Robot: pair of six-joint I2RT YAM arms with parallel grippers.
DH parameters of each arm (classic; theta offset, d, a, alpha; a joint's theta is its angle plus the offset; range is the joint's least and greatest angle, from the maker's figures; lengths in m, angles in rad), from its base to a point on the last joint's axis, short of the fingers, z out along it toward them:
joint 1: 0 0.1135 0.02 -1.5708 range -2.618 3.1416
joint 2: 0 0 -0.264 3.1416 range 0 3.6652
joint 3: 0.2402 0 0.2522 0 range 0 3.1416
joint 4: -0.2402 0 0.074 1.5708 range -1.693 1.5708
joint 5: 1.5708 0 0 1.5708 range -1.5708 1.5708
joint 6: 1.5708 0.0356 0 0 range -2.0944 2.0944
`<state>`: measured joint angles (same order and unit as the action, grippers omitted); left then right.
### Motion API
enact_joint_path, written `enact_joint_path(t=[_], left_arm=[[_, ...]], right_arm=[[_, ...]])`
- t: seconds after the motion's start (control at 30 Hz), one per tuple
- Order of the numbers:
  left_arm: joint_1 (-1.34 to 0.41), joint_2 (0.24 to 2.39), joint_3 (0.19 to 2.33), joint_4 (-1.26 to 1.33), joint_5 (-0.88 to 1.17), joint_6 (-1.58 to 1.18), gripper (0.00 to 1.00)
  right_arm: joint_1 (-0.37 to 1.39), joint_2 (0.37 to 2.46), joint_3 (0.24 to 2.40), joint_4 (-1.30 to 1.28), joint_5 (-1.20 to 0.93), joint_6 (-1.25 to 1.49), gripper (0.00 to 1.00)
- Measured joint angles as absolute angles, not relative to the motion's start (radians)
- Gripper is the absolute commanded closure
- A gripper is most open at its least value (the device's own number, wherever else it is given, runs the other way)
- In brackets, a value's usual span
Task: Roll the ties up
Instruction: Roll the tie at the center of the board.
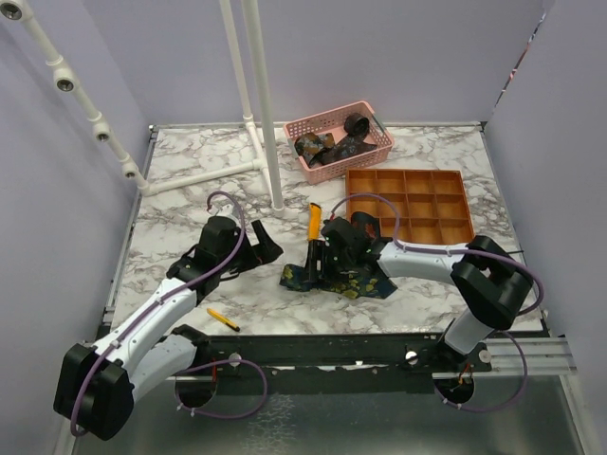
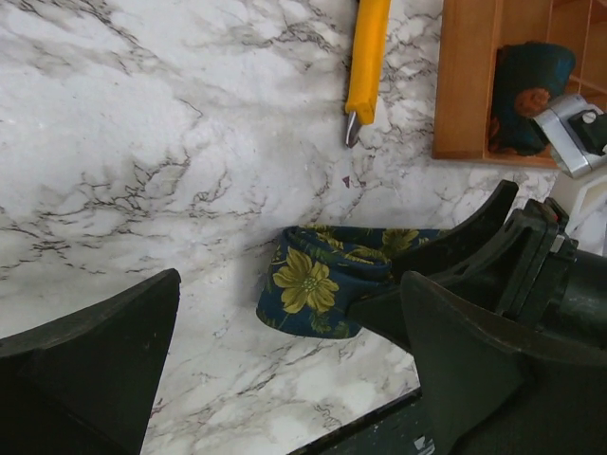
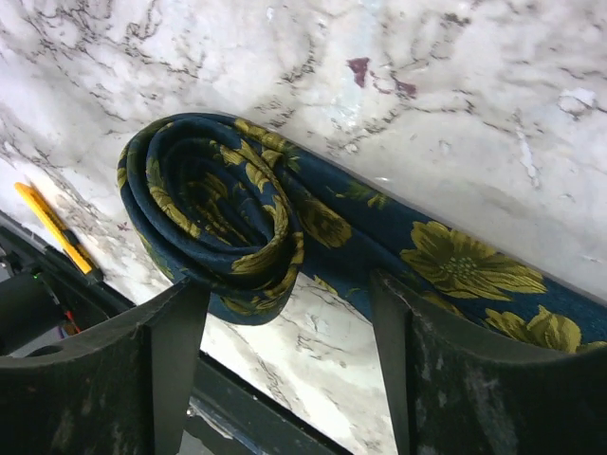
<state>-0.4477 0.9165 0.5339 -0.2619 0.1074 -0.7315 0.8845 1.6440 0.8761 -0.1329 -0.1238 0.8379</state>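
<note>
My left arm (image 1: 152,327) stretches forward and low, left gripper (image 1: 258,243) spread wide. My right arm (image 1: 427,261) folds in toward the left, wrist tipped down, right gripper (image 3: 289,284) fingers parted, not clamped.

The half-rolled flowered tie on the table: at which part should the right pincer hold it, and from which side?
Hold the coil, not the loose tail. Come from its spiral face, as the right pincer stands now, one finger on each side of the outer wrap; squeezing there should keep the layers together.
</note>
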Motion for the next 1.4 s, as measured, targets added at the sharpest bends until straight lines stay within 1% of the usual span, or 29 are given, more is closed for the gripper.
enact_joint_path(t=[0.2, 0.5, 0.63, 0.93, 1.07, 1.2, 1.3, 1.4], left_arm=[[-0.447, 0.962, 0.509, -0.200, 0.205, -0.719, 0.01], [-0.446, 1.093, 0.511, -0.118, 0.356, -0.668, 0.01], [-0.447, 1.184, 0.532, -0.104, 0.416, -0.626, 0.01], [-0.470, 1.333, 0.630, -0.045, 0.506, -0.558, 0.02], [-0.529, 1.419, 0.675, -0.023, 0.530, -0.541, 0.07], [-0.583, 1.497, 0.693, -0.016, 0.550, -0.524, 0.15], [-0.593, 1.541, 0.695, -0.016, 0.563, -0.511, 0.22], [-0.593, 1.555, 0.697, -0.009, 0.582, -0.501, 0.32]], right_arm=[[0.850, 1.596, 0.797, -0.095, -0.128, 0.836, 0.38], [0.770, 1.531, 0.688, -0.026, -0.187, 0.796, 0.61], [0.749, 1.528, 0.661, 0.009, -0.228, 0.765, 0.64], [0.738, 1.531, 0.634, 0.060, -0.262, 0.720, 0.70], [0.737, 1.536, 0.625, 0.081, -0.270, 0.710, 0.72], [0.737, 1.539, 0.617, 0.100, -0.278, 0.705, 0.73], [0.733, 1.541, 0.614, 0.110, -0.283, 0.705, 0.73], [0.733, 1.545, 0.614, 0.116, -0.289, 0.705, 0.74]])
